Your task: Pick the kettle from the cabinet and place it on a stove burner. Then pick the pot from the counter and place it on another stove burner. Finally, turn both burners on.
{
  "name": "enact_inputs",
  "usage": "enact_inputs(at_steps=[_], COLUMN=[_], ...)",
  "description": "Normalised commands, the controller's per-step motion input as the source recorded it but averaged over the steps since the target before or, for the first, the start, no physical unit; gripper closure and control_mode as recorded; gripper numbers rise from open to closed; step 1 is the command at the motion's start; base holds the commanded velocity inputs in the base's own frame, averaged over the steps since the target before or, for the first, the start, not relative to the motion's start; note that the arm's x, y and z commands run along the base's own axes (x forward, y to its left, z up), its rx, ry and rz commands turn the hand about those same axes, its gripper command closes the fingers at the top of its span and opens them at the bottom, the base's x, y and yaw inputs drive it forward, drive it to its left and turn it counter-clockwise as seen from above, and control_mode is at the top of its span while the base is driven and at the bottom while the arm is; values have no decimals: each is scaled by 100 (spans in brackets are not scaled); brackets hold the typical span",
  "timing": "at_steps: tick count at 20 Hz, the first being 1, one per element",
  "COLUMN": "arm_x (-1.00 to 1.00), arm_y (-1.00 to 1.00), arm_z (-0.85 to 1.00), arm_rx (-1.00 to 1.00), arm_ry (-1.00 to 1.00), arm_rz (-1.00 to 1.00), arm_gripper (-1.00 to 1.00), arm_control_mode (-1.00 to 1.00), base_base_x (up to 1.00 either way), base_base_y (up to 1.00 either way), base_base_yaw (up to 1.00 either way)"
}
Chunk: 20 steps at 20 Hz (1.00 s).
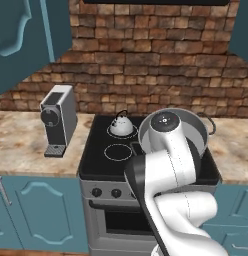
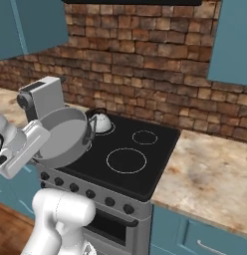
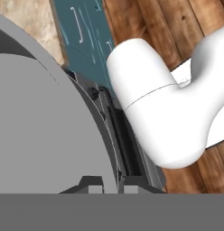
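Closest to the lens in the hand view, two dark finger tips are seen nipped nearly together on the thin rim of the pot, so the gripper is closed on that rim and the pot is carried by it. No contents can be seen inside the grey bowl, which is tipped steeply onto its side in the right base view, its open mouth turned toward the camera, the pot held up in the air over the front left part of the cooktop. From the left base view the pot is partly hidden behind the white arm, one loop handle showing at its right edge. Further out, the kettle is found upright on a rear ring of the black glass, its black arched handle up; the same kettle is seen just behind the raised pot. A front burner ring is left bare. Beside the stove, a grey coffee machine is stood on the marbled counter.
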Motion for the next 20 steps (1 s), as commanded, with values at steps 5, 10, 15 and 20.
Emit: enact_inputs(at_steps=[5,10,15,20], arm_x=[0,0,0,0], arm_y=[0,0,0,0], arm_z=[0,0,0,0], arm_rx=[0,0,0,0], arm_ry=[0,0,0,0], arm_rz=[0,0,0,0], arm_gripper=[100,100,100,100], arm_control_mode=[100,100,100,100], base_base_x=[21,15,16,25], base_base_y=[-33,-25,-29,-41], base_base_yaw=[14,4,0,0])
